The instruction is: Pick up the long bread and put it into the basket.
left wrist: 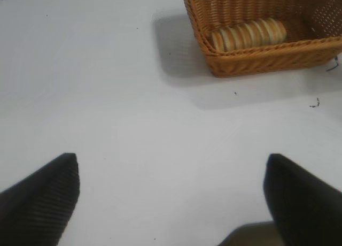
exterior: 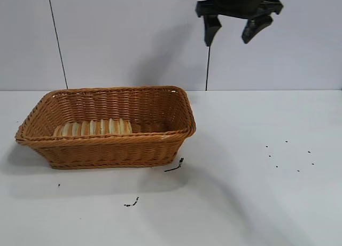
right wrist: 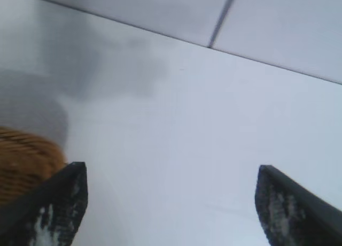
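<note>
1. The jaws of the right gripper (exterior: 234,29) hang wide apart and empty at the upper right of the exterior view, high above the desk (exterior: 256,192) and off to the right of the basket (exterior: 107,150). The jaws of the left gripper (left wrist: 171,192) also stand open with nothing between them, low over bare desk at the bottom of the left wrist view, well apart from the basket at that frame's upper right.
2. The step in hand looks like clearing away after the drop. To do it well, I judge the right arm should stay high and keep off the basket rim, so nothing nudges the basket or its load.
3. The long bread (exterior: 93,128) lies flat inside the basket, along the near wall and toward the left end, in the left middle of the exterior view. No part of it overhangs the rim, so the placing reads as done.
4. The loaf is oblong with twisted ridges, striped pale beige and orange-brown. It spans more than half of the basket floor's length, and only about the right third of the floor is bare.
</note>
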